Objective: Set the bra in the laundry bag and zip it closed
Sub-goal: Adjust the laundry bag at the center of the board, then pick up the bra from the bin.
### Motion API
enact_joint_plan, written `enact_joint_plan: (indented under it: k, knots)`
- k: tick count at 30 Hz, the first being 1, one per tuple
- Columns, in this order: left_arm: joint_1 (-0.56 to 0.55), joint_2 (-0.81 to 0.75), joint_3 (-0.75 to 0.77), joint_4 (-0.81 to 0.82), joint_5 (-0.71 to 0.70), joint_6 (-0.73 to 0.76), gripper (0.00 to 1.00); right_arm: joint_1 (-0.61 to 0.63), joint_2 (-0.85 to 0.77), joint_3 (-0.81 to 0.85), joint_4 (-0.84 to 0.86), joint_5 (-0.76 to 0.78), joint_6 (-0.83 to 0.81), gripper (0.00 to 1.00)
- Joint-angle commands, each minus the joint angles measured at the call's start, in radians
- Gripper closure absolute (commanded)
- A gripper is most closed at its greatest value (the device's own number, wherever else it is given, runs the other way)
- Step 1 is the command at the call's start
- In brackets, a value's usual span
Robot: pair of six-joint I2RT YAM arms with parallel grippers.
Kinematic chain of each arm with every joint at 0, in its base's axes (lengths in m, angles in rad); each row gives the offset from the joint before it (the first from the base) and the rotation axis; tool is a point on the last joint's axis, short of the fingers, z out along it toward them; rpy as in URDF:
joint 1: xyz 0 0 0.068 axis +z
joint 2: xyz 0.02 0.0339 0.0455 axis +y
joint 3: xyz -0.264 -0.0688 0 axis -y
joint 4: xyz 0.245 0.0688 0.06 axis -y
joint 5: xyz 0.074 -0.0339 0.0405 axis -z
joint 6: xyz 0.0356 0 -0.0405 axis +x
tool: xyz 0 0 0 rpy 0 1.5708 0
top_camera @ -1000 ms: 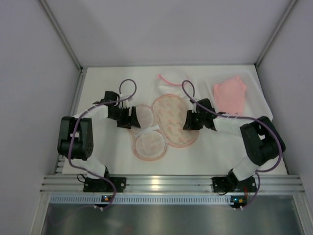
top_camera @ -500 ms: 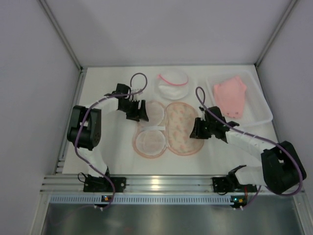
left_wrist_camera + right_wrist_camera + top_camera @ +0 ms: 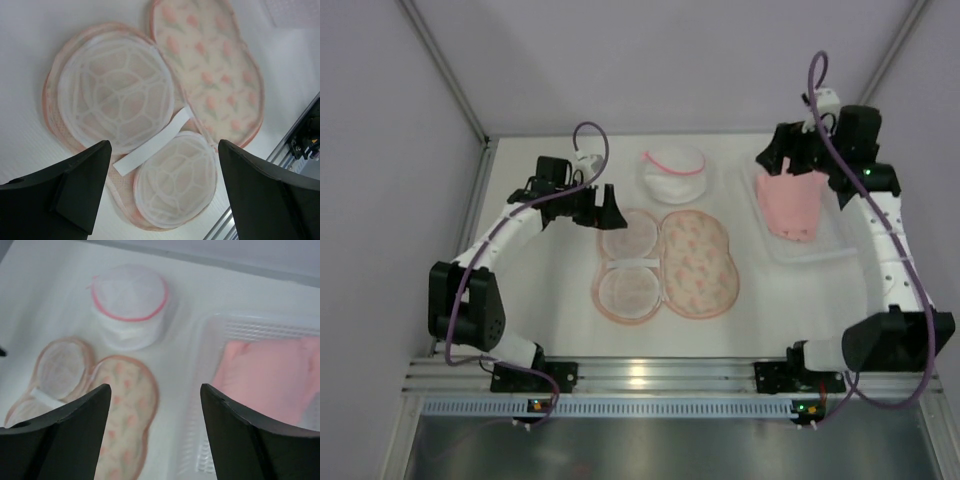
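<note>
The laundry bag (image 3: 665, 265) lies open flat at the table's middle, its mesh double-circle lining on the left and its printed peach half on the right. It also shows in the left wrist view (image 3: 165, 105) and the right wrist view (image 3: 120, 405). The salmon-pink bra (image 3: 792, 200) lies in a clear plastic tray (image 3: 840, 240) at the back right, and shows in the right wrist view (image 3: 270, 377). My left gripper (image 3: 608, 208) is open and empty just left of the bag's far end. My right gripper (image 3: 782, 160) is open and empty, raised above the bra's far edge.
A white mesh round pouch with a pink rim (image 3: 672, 172) stands behind the bag, also in the right wrist view (image 3: 131, 302). The table's metal front rail (image 3: 640, 375) runs along the near side. Grey walls close the left, back and right.
My right arm has let go of the bag's printed half and swung up and back to above the tray. My left gripper has drawn slightly back. The bag now lies fully open.
</note>
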Motion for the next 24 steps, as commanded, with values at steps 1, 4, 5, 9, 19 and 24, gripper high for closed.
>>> enact_joint_plan:
  k: [1, 4, 5, 9, 19, 24]
  knots:
    - [-0.004, -0.067, 0.033, 0.023, 0.050, 0.020, 0.06, -0.193, 0.214, 0.164, -0.226, -0.093, -0.186, 0.27]
    - [-0.004, -0.087, 0.030, 0.025, 0.050, 0.020, 0.05, -0.296, 0.389, 0.268, -0.249, -0.124, -0.197, 0.28]
    - [-0.005, -0.089, 0.024, 0.023, 0.051, 0.018, 0.05, -0.319, 0.426, 0.290, -0.248, -0.133, -0.196, 0.29]
    - [-0.005, -0.102, -0.001, 0.023, 0.061, 0.018, 0.05, -0.389, 0.593, 0.379, -0.225, -0.122, -0.246, 0.28]
    - [-0.005, -0.095, -0.022, 0.022, 0.061, 0.023, 0.05, -0.393, 0.822, 0.559, -0.235, -0.111, -0.340, 0.24]
    - [-0.005, -0.093, -0.026, 0.022, 0.051, 0.032, 0.05, -0.379, 0.862, 0.551, -0.225, -0.124, -0.351, 0.27]
